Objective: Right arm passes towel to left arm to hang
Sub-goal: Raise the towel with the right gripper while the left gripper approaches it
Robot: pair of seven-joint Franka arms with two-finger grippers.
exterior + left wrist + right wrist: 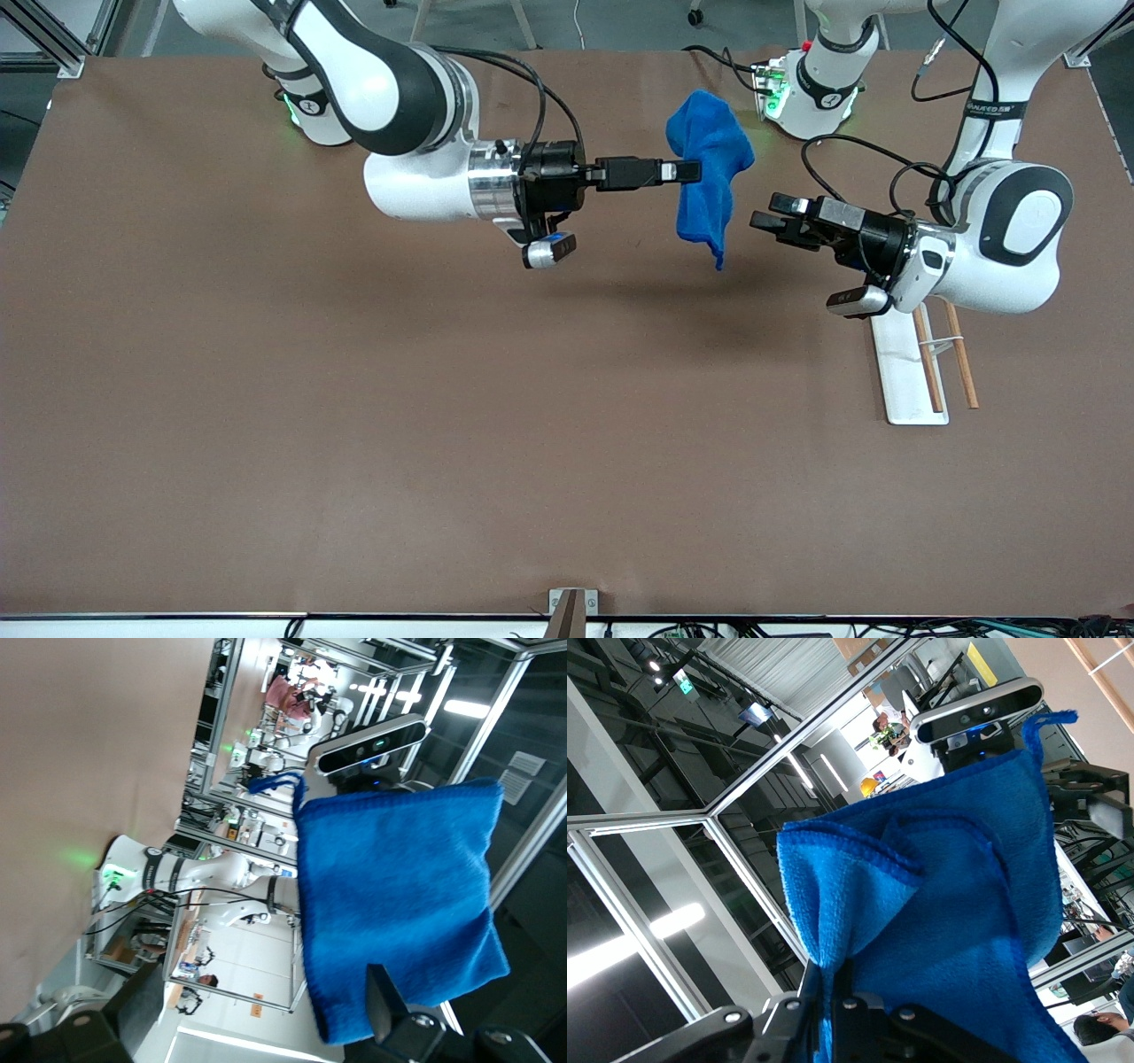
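Towel: the blue towel (706,168) hangs in the air over the tabletop (354,425), bunched at the grip with a loose corner drooping, so there is free cloth on the side toward the left arm
Right tool: the right tool (690,171) reaches out level from its arm and is clamped on the towel's edge; the right wrist view shows the cloth (939,930) pinched between its fingers and spreading away from them
Left tool: the left tool (764,221) hovers just beside the hanging cloth, apart from it, pointed at it with its fingers spread wide; its wrist view is partly filled by the towel (399,904), which suits a straight approach
Step, as judged: handover is about to happen, with no second grip yet
Rack: a white stand with wooden rods (921,368) sits on the tabletop under the left arm, likely the hanging place
Risk: the limp cloth may slip aside as the fingers close
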